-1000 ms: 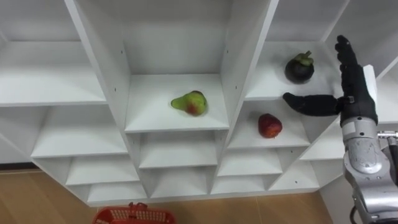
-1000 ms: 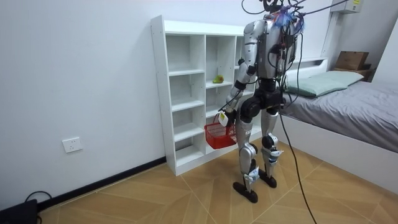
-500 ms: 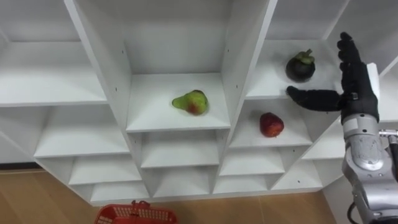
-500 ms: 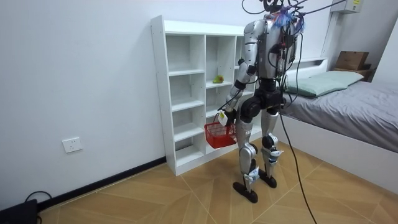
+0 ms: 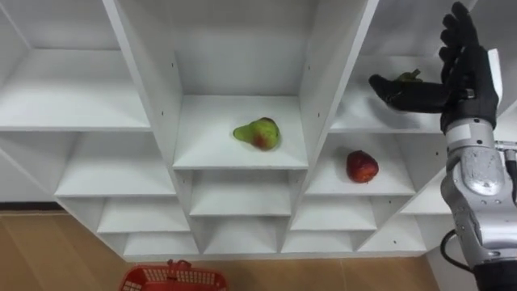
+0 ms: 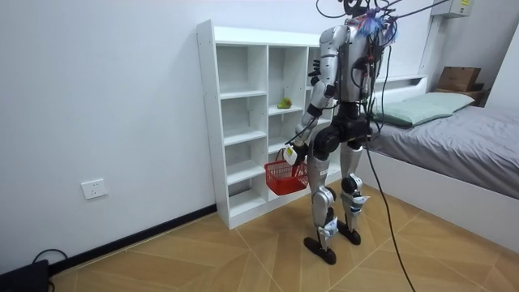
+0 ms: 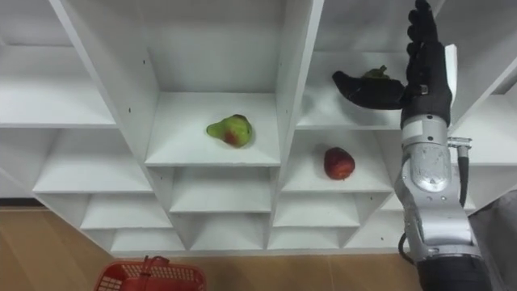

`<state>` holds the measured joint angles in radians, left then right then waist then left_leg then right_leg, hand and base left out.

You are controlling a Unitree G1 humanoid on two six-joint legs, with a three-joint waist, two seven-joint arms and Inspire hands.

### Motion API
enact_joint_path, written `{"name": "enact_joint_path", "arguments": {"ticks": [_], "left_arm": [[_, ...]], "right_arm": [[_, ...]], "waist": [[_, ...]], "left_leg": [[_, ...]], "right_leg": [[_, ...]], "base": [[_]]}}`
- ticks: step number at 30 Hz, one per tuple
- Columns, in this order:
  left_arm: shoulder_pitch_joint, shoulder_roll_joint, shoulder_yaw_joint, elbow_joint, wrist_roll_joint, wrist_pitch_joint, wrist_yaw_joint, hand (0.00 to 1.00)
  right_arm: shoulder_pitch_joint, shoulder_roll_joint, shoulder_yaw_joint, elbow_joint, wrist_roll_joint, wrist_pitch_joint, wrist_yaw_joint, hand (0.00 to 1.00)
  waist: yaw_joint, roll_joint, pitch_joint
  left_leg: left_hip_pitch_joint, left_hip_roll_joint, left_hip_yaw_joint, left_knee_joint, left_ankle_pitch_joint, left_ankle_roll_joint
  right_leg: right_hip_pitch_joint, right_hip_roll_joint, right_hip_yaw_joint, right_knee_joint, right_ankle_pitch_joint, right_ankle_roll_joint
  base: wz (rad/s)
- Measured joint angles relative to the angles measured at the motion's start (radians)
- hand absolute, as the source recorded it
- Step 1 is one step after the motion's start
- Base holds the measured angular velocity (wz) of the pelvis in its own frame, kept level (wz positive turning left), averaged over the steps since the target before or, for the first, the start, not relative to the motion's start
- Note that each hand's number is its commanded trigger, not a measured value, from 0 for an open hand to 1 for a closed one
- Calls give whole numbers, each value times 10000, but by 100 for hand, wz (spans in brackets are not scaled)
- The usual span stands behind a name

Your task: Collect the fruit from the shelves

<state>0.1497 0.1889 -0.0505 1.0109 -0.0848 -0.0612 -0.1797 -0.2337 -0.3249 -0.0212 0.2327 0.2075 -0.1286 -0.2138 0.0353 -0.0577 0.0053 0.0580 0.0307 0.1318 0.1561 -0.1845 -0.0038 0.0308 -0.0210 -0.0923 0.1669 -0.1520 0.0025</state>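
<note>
A dark mangosteen [image 5: 409,77] sits on the upper right shelf of the white closet [image 5: 242,153], mostly covered by the thumb of my right hand [image 5: 464,77]. That hand is open, fingers pointing up, thumb stretched left across the fruit. A green-red pear [image 5: 258,132] lies in the middle compartment. A red apple [image 5: 362,166] rests one shelf below the mangosteen. A red basket [image 5: 174,279] hangs low in front of the closet. In the room view my left hand [image 6: 290,152] holds the basket [image 6: 284,174] by its handle. I stand facing the closet.
White uprights [image 5: 327,81] divide the closet into compartments; one stands just left of the mangosteen's shelf. In the room view a bed [image 6: 454,130] lies on the room view's right behind me, with wooden floor [image 6: 203,251] all around.
My right hand has risen to the mangosteen's shelf, and its thumb now covers the fruit. The eye view has shifted slightly. The basket stays hanging from my left hand.
</note>
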Motion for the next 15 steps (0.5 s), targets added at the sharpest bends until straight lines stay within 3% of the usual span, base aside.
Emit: {"name": "enact_joint_path", "arguments": {"ticks": [15], "left_arm": [[6,-111,356,1,5,171,-48,100]], "right_arm": [[0,0,-6,1,-124,5,524,0]], "waist": [[34,-19,5]], "left_leg": [[40,0,-1,48,0,0]], "right_leg": [[52,-1,27,21,1,-1]], "base": [[0]]}}
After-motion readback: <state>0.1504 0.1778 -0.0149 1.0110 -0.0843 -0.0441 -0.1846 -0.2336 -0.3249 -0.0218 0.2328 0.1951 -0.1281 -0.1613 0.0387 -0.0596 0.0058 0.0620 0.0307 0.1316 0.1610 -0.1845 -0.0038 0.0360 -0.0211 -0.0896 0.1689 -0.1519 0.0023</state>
